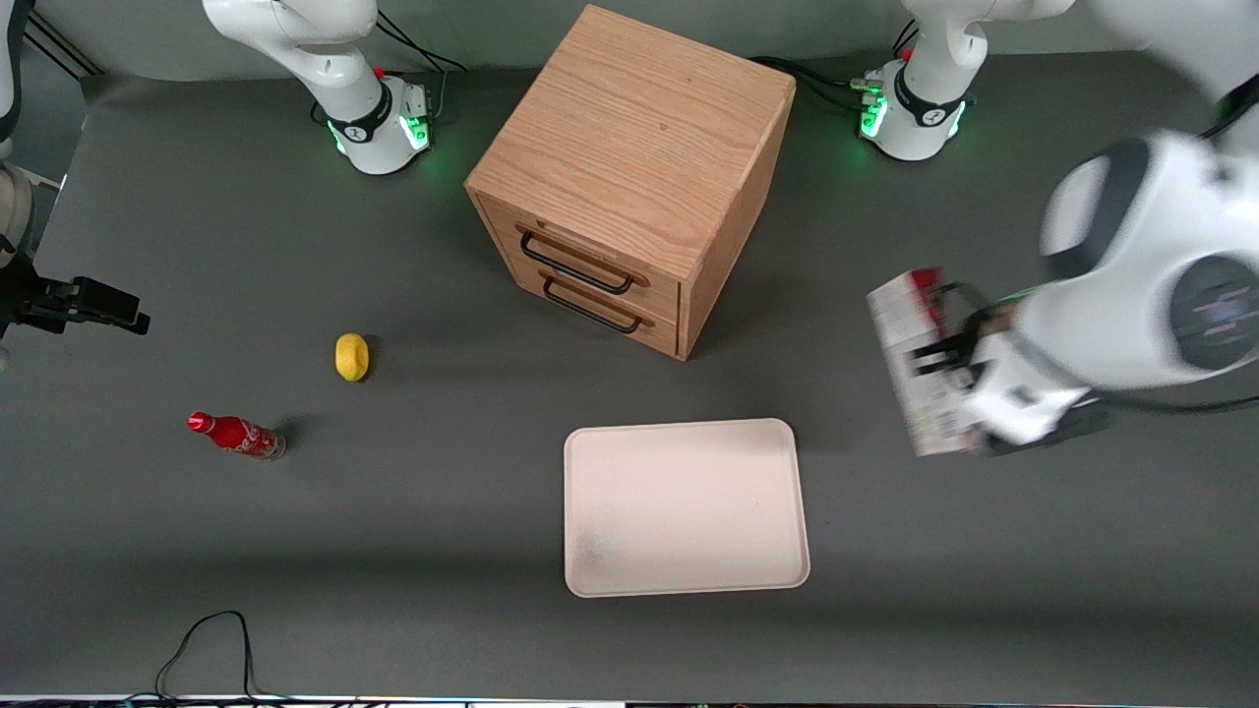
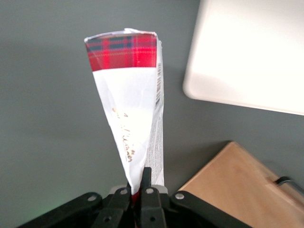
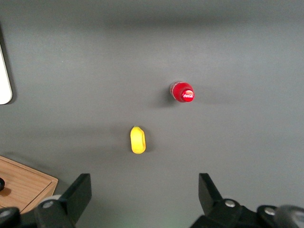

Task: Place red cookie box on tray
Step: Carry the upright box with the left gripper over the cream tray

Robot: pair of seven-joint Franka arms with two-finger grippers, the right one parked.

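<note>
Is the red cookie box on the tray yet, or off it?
Off it. The gripper holds the red cookie box clamped in its jaws, beside the bare tray.

We are looking at a robotics lab set up for testing. Two white arm bases (image 1: 379, 123) with glowing green lights are sitting bolted on a plain dark grey worktop (image 1: 295, 551), and cables are trailing from them. Staged props are lying well apart: a wooden drawer cabinet (image 1: 629, 167), a tray (image 1: 686, 506), a cola bottle (image 1: 236, 435) and a lemon (image 1: 351, 356).
</note>
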